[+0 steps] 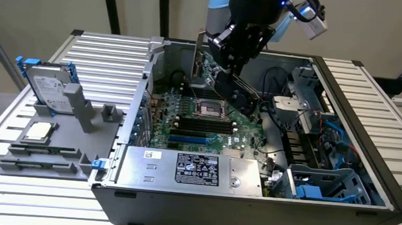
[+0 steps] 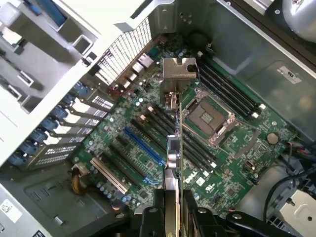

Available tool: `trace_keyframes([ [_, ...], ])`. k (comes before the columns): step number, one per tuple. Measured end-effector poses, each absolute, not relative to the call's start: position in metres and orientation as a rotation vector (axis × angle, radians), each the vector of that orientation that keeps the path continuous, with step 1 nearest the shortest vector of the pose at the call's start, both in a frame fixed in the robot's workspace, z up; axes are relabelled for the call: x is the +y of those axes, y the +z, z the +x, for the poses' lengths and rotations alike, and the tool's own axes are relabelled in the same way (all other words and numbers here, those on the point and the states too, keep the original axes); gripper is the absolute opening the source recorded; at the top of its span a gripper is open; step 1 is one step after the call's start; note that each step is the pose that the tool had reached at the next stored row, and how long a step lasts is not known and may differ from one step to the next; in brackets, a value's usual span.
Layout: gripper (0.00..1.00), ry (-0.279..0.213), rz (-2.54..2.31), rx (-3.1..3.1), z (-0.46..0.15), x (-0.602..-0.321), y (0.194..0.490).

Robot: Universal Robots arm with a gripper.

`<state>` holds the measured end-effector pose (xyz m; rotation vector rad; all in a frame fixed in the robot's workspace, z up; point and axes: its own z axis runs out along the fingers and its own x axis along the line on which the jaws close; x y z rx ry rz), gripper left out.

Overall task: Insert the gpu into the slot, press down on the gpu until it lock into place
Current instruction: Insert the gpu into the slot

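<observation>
Right now I'm hanging over the open PC case [image 1: 251,213], a dark sheet-metal box lying on the ribbed tabletop [image 1: 374,96]. Inside, the green mobo [image 2: 232,168] is lying flat, carrying matte black memory slots [image 2: 229,96] and a square silver CPU socket [image 2: 207,118]. My jaws [image 2: 173,213] are clamping the gpu [image 2: 174,148] by its top edge. It's a thin, rigid black card w/ a shiny bent bracket [image 2: 178,74] at the far end, and it's hanging well above the board, touching nothing. The slot [image 2: 143,145], a long narrow glossy blue plastic strip, is sitting bare below, off the card's line. Card seems to be running at an angle to the strip, so I'm judging a clean insert needs squaring the two, holding the card upright, no twisting.
</observation>
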<state>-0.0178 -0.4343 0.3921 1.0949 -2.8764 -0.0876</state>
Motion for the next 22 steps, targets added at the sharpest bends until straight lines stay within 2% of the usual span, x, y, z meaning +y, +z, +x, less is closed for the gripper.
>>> trace_keyframes([
  [22, 0.26, -0.063, 1.643, -2.601, -0.018, -0.434, 0.366],
])
